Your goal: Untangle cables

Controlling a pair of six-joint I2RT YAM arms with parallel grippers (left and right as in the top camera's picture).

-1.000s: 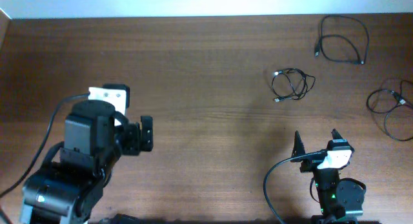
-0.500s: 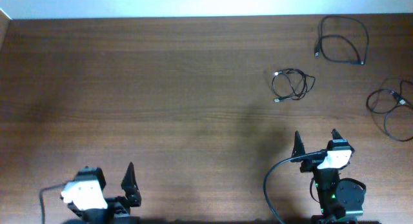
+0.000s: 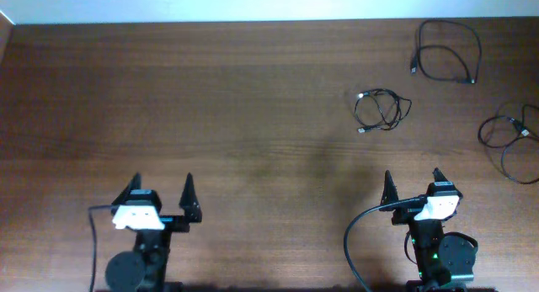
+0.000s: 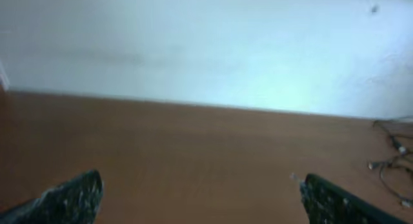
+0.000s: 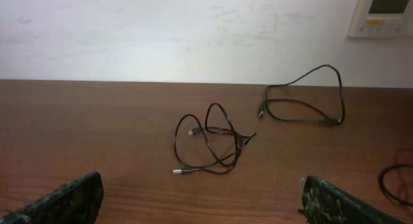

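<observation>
- The left gripper (image 3: 162,191) has drawn back to the near edge of the table (image 3: 210,98). A second ago its arm stood tall over the left side, and half a second ago it sat lower and further left.
- It is now level with the right gripper (image 3: 412,184), which has not moved across the three overhead views.
- Both pincers stand wide apart and hold nothing; the left wrist view shows only bare wood between the tips, the right one cables lying on the table beyond them.
- The cables lie on the right part of the table as three separate cords, none touching another.
- The middle cable (image 3: 381,109) is loosely coiled on itself, beyond the right gripper and apart from it.
- The far cable (image 3: 446,52) lies near the far edge, and the edge cable (image 3: 509,139) runs out of the overhead view on the right.
- None of the three has shifted in the last second.
- With the cords apart and both arms pulled back empty, the untangling looks finished or close to it.
- The one doubt is the middle cable's own loops, whose crossings are too fine to read as a knot or a plain overlap.
</observation>
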